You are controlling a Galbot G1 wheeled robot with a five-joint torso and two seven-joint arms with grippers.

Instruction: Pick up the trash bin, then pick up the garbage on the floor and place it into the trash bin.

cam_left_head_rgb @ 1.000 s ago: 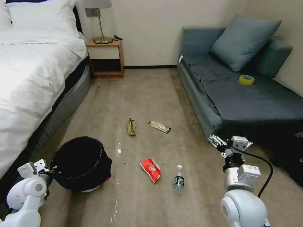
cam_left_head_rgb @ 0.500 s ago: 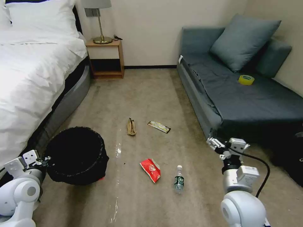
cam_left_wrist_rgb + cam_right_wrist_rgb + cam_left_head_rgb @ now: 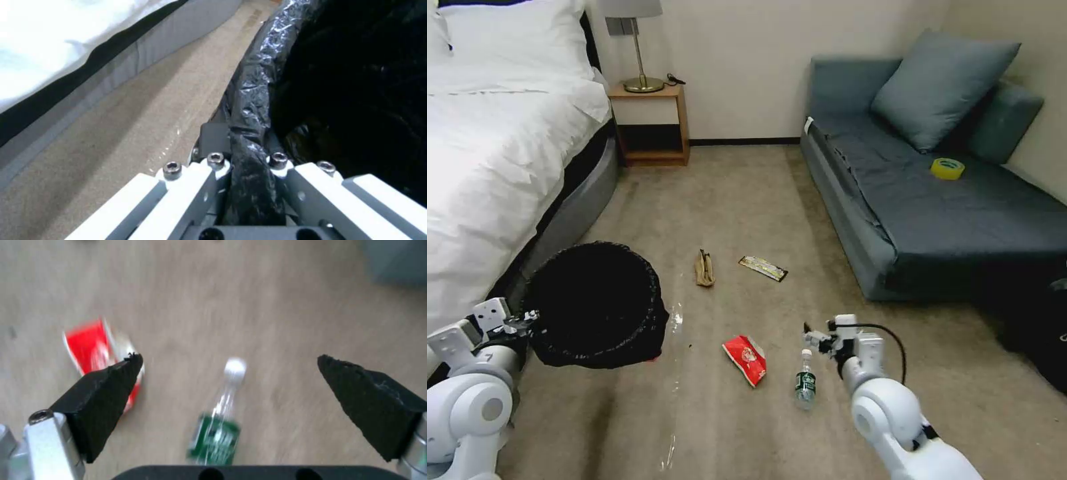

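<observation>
- Carpet (image 3: 747,200) runs between a white bed (image 3: 487,153) on the robot's left and a grey sofa (image 3: 934,200) on its right; a yellow tape roll (image 3: 948,168) lies on the sofa seat.
- Trash bin (image 3: 597,303), lined with a crinkly black bag, hangs above the carpet at the robot's left, near the bed's edge, its mouth tilted toward the camera.
- Left gripper (image 3: 517,323) is clamped on the bin's left rim; in the left wrist view the fingers (image 3: 213,160) pinch the bag-covered rim (image 3: 249,133) between them.
- Right gripper (image 3: 817,339) hovers low over the floor, just above the bottle's cap end, holding nothing; in the right wrist view its black pads (image 3: 106,383) stand wide apart.
- Clear plastic bottle (image 3: 805,380) with a green label lies on the carpet, cap pointing away from the robot.
- Red snack packet (image 3: 746,359) lies just left of the bottle, apart from it.
- Crumpled tan paper bag (image 3: 704,268) and a long dark-and-yellow wrapper (image 3: 763,269) lie farther out, side by side, not touching.
</observation>
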